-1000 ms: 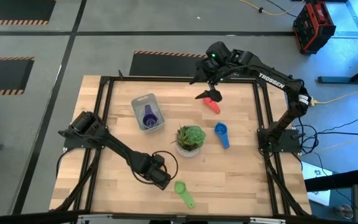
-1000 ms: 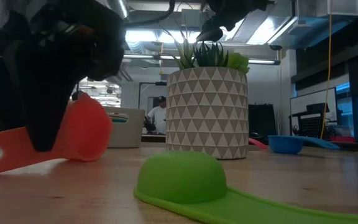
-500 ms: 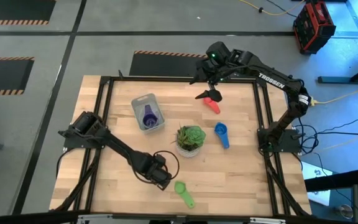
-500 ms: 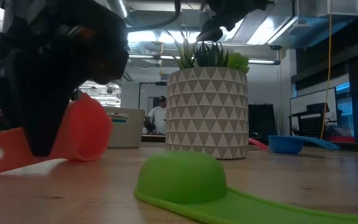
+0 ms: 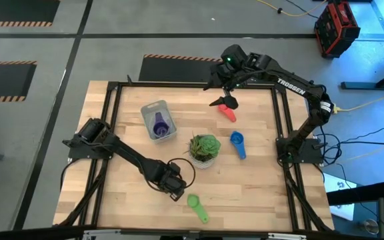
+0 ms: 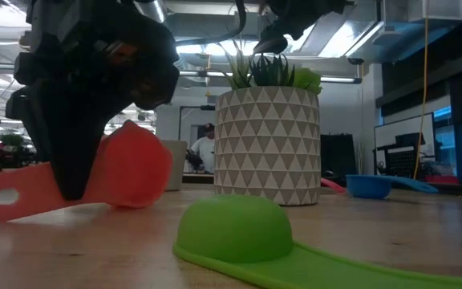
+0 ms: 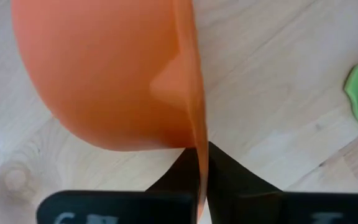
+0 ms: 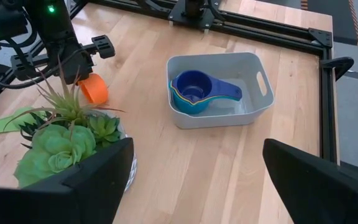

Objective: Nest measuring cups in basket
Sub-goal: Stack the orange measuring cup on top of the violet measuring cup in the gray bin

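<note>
An orange measuring cup [image 6: 131,172] lies near the table's front, and my left gripper [image 5: 174,187] is shut on it. The cup also shows in the left wrist view [image 7: 104,68]. A green cup [image 5: 197,205] lies mouth down just to its right, a blue cup [image 5: 237,143] right of the plant, a red cup [image 5: 229,113] at the far side. The basket [image 5: 157,120] holds nested cups with a purple one [image 8: 194,87] on top. My right gripper [image 5: 224,101] hangs open above the red cup. My left gripper pinches the orange cup's flat handle [image 7: 199,146] between its two fingers, close to the bowl. The fingers come from above, pointing steeply down and lying across the handle. The cup is on its side, and its handle's free end [image 6: 6,197] sticks out low over the table.
A white patterned pot with a green plant [image 5: 204,148] stands mid-table between the basket and the loose cups. Black frame rails [image 5: 282,120] run along the table's edges. Bare wood lies between the left gripper and the basket.
My left gripper has turned a little over the orange cup. The cup has shifted a short way toward the plant pot and stays on its side.
</note>
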Controlling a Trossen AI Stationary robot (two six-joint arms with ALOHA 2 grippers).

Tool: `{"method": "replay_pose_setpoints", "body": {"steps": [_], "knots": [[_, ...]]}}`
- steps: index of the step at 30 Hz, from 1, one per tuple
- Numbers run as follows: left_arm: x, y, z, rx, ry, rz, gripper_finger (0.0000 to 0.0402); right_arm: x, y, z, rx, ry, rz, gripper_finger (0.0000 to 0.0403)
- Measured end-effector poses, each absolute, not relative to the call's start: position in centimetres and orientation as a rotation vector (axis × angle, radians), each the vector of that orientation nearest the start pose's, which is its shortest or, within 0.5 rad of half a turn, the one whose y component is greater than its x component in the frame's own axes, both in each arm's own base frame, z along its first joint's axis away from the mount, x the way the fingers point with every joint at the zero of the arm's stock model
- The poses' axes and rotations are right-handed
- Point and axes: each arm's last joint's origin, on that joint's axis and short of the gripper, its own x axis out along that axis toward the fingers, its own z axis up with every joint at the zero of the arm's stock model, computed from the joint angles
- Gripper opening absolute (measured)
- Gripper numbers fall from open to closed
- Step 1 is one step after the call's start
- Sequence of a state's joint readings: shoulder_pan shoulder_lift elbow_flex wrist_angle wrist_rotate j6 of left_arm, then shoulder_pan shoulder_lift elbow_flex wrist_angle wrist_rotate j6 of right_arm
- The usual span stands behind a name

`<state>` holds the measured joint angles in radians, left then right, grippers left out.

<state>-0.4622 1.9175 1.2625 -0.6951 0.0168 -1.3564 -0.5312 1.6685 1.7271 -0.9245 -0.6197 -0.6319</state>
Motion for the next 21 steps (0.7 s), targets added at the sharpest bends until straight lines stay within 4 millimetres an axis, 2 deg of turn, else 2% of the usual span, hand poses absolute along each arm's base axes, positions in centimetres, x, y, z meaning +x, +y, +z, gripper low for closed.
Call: {"method": "replay_pose_setpoints", "body": {"steps": [8, 14, 21], "knots": [[32.2, -15.9, 17.2, -0.813, 1.309, 0.476, 0.0003, 30.7, -16.1, 37.1, -0.132, 0.659, 0.302, 0.0361], [31.8, -14.6, 20.3, -0.768, 1.253, 0.356, 0.0002, 30.7, -16.1, 37.1, -0.132, 0.659, 0.303, 0.0361], [30.8, -11.6, 24.9, -0.694, 1.153, 0.238, 0.0002, 30.7, -16.1, 37.1, -0.132, 0.658, 0.303, 0.0361]]}}
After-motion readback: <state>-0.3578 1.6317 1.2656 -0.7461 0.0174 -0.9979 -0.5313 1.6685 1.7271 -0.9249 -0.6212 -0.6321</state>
